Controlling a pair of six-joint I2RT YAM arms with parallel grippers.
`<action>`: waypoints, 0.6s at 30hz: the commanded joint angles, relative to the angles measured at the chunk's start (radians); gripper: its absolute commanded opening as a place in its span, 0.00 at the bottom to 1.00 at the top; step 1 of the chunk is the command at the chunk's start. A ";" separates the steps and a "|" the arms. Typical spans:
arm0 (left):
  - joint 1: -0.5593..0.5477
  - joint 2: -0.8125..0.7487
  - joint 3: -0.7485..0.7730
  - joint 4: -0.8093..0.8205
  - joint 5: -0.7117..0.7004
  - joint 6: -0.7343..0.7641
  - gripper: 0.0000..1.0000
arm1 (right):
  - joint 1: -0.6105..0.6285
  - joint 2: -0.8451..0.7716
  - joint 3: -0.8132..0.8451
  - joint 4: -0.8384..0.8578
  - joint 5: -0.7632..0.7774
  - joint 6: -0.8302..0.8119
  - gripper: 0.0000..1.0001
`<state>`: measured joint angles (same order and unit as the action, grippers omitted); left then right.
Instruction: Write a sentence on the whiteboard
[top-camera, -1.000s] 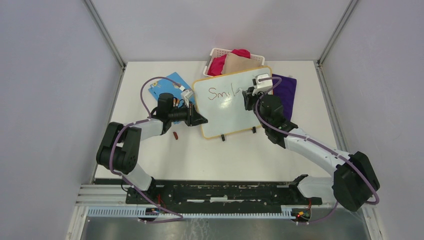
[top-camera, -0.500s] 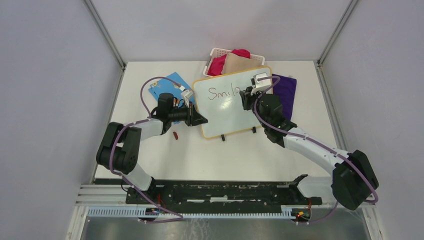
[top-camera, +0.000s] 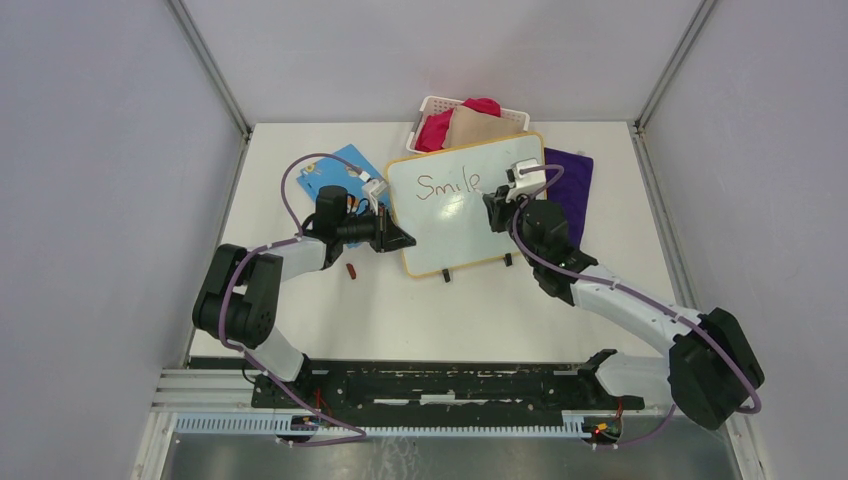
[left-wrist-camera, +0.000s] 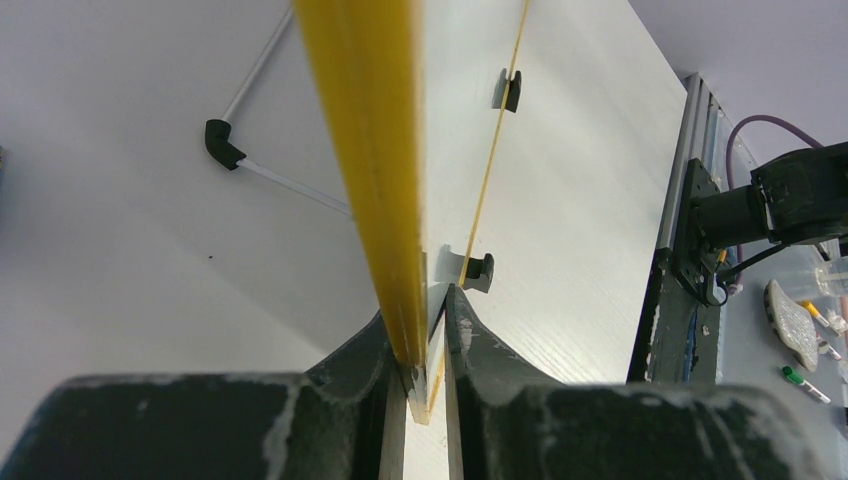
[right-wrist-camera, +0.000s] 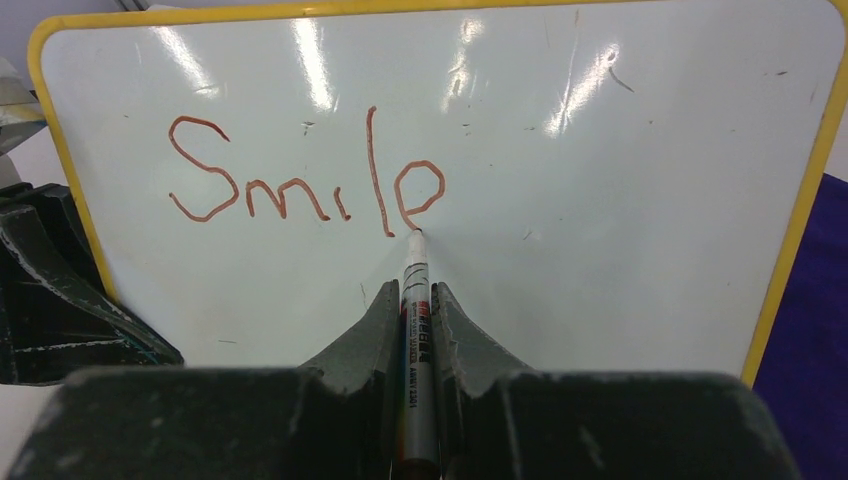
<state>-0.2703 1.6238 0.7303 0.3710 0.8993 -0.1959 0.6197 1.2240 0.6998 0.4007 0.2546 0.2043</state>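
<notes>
The whiteboard (top-camera: 455, 235), white with a yellow frame, stands tilted on the table. It fills the right wrist view (right-wrist-camera: 600, 200) and shows edge-on in the left wrist view (left-wrist-camera: 370, 150). Dark-red letters "Smile" (right-wrist-camera: 300, 190) are on it, the "e" open at its foot; they also show in the top view (top-camera: 445, 186). My left gripper (top-camera: 398, 240) is shut on the board's left edge (left-wrist-camera: 425, 330). My right gripper (top-camera: 492, 203) is shut on a silver marker (right-wrist-camera: 416, 300), its tip touching the board at the foot of the "e".
A white basket (top-camera: 428, 106) with pink and tan cloths stands behind the board. A blue card (top-camera: 340, 165) lies to its left, a purple cloth (top-camera: 570, 180) to its right. A small red cap (top-camera: 351, 270) lies near the left arm. Black feet (left-wrist-camera: 480, 270) prop up the board.
My right gripper has drawn the loop of the "e" after "Smil" and has moved slightly down and right on the board. The left arm has not moved.
</notes>
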 joint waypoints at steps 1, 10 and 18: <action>-0.026 0.001 0.006 -0.076 -0.070 0.096 0.02 | -0.003 -0.031 -0.013 -0.004 0.074 -0.009 0.00; -0.027 0.000 0.006 -0.078 -0.073 0.098 0.02 | -0.016 -0.037 0.020 -0.048 0.166 -0.016 0.00; -0.027 0.003 0.008 -0.081 -0.075 0.100 0.02 | -0.015 -0.135 -0.026 0.062 0.062 -0.019 0.00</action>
<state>-0.2749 1.6222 0.7315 0.3714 0.8944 -0.1883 0.6064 1.1488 0.6800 0.3664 0.3660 0.1936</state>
